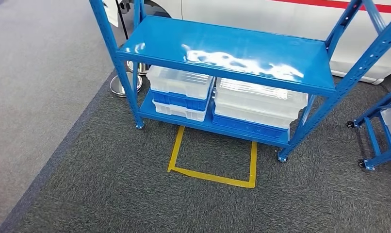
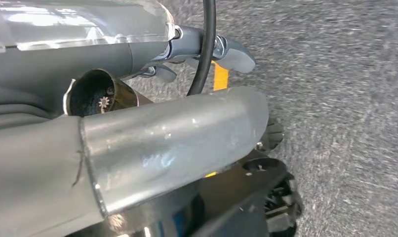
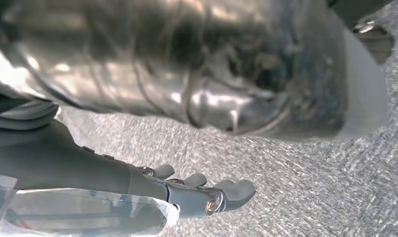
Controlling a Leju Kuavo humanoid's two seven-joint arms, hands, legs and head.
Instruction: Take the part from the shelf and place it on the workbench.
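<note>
Both arms hang low over the carpet: left robot hand (image 2: 207,54) and right robot hand (image 3: 202,192) hold nothing, fingers loosely extended. Ahead stands the blue shelf (image 1: 222,53); no part is identifiable, perhaps inside the lower bins (image 1: 218,97).

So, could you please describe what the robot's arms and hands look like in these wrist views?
The left hand has grey fingers with rounded tips, metal fittings and a black cable running past it. The right hand has the same grey rounded fingers, with a small brass-coloured fastener at one joint. Both sit beyond a clear glossy cover and a dark grey ribbed section.
</note>
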